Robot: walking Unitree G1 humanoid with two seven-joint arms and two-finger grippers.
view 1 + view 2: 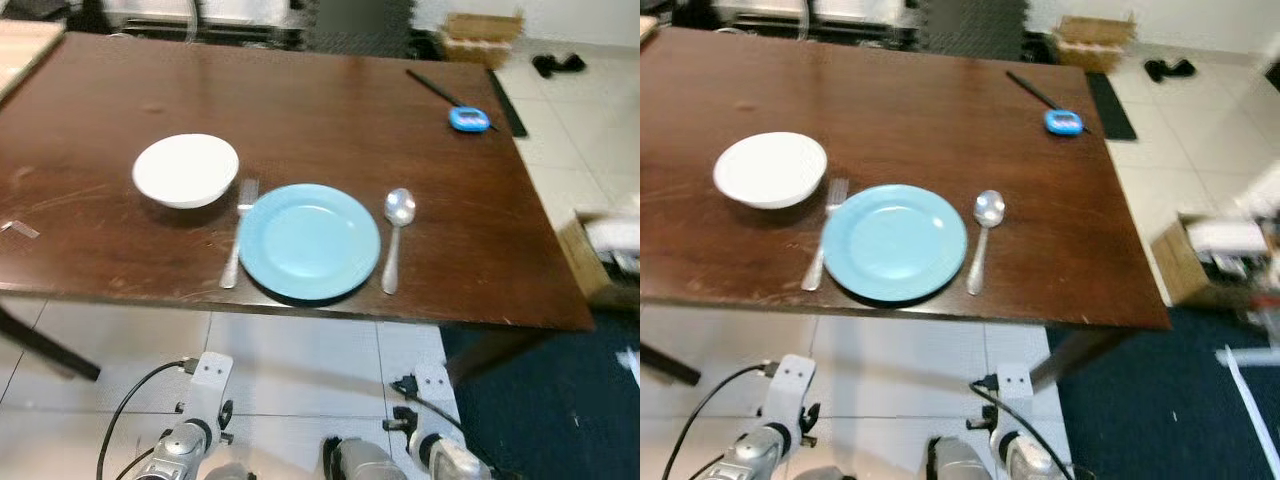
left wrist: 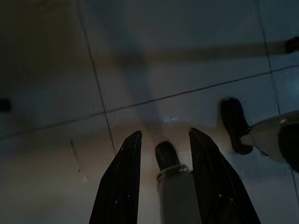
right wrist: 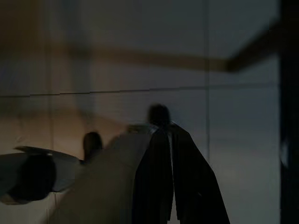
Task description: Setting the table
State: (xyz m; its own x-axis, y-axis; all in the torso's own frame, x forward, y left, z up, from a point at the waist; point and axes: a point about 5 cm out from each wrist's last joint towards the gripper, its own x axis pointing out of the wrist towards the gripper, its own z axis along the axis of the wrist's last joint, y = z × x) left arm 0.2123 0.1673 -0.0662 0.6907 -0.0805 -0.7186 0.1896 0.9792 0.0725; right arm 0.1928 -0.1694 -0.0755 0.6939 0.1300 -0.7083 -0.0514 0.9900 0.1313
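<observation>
— Sitting near the front edge of the dark wood surface [image 1: 300, 110]: a light-blue plate [image 1: 309, 241], w/ a fork [image 1: 239, 233] just beside it on the robot's left and a spoon [image 1: 396, 237] just beside it on the right, bowl end pointing away from the robot. What else is set?

— White bowl [image 1: 186, 170], upright, just beside the fork's tines and to the left of the plate. Nothing lies on the plate or in the bowl, as far as can be seen.

— Anything further back?

— Small blue round object [image 1: 469, 119] near the far right corner, w/ a thin dark strip [image 1: 436, 85] running out from it twd the far edge. Can't tell what either is. Cardboard box [image 1: 1095, 40] on the floor beyond the surface; dark shoes [image 1: 1168, 69] on the pale tiles [image 1: 1200, 140] to its right.

— And the arms?

— Both hang low, below the surface edge, over tiled floor. Left gripper [image 2: 162, 140]: the wrist view is dim, but its two black fingers stand apart w/ a clear gap and grip nothing. Right gripper [image 3: 171, 137]: fingers pressed together, only a hairline seam btwn them, holding nothing. Robot's own legs and feet visible under both.
</observation>
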